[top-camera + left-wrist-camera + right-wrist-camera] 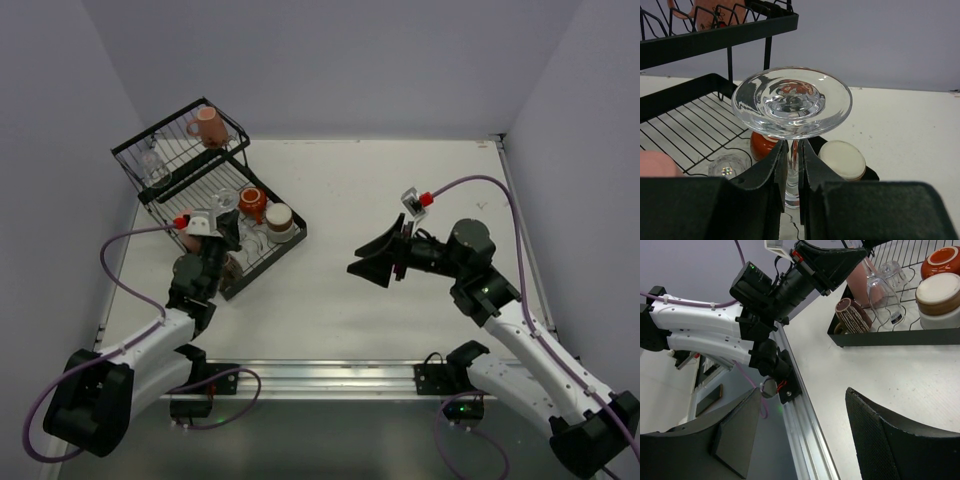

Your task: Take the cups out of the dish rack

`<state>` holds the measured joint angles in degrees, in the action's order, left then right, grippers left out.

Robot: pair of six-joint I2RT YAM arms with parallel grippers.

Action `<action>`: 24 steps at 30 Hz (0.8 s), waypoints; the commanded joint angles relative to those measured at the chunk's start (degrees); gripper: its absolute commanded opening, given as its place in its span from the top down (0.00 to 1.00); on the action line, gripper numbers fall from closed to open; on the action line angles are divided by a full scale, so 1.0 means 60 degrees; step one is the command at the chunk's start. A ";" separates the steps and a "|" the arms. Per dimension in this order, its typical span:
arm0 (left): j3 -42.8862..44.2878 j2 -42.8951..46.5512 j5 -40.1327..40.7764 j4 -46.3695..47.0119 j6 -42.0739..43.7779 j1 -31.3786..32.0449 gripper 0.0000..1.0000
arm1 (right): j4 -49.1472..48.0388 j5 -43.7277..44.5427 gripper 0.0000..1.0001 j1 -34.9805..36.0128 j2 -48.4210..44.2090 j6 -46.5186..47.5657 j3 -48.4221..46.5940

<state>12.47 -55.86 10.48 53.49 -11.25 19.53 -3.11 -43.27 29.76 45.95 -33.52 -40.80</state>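
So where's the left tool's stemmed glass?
Left wrist view: the clear stemmed glass stands inverted in the lower tray of the black wire dish rack, stem pinched by the left tool, beside the orange-red mug.

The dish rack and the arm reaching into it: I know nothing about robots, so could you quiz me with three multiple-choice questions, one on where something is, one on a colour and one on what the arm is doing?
1. Where does the pink mug sit?
A) in the rack's raised basket section
B) on the bare table
C) on the rack's low flat tray

2. What colour is the dish rack?
A) white
B) black
C) blue

3. What is the left gripper doing?
A) hanging open
B) shut on a mug handle
C) shut on the stem of an upside-down stemmed glass

Answers:
1 A: the top view shows the mug in the upper tier at the far end of the rack.
2 B: its wires and tray wall are black in every view.
3 C: the left wrist view shows both fingers pressed against the stem, with the glass's foot on top.
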 commanded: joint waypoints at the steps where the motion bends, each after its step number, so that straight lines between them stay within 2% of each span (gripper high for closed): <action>1: 0.0470 0.0227 0.0348 0.0489 0.0321 -0.0032 0.95 | -0.0550 -0.0231 0.29 0.0065 0.0061 -0.0127 -0.0320; 6: 0.0617 0.0286 0.0362 0.0211 0.0395 -0.0032 1.00 | -0.0638 -0.0260 0.29 0.0094 0.0207 -0.0141 -0.0305; 12: 0.1114 0.0871 0.0581 -0.0814 0.0205 -0.0032 1.00 | -0.1296 0.0135 0.29 0.0240 0.0558 -0.0652 -0.0071; 24: 0.2184 0.2116 0.1081 -0.2617 -0.0630 -0.0032 1.00 | -0.3536 0.2391 0.30 0.0607 0.2066 -0.3551 0.0471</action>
<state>21.78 -45.87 15.49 37.06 -12.69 19.53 -17.17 -33.61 32.86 57.19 -48.47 -38.44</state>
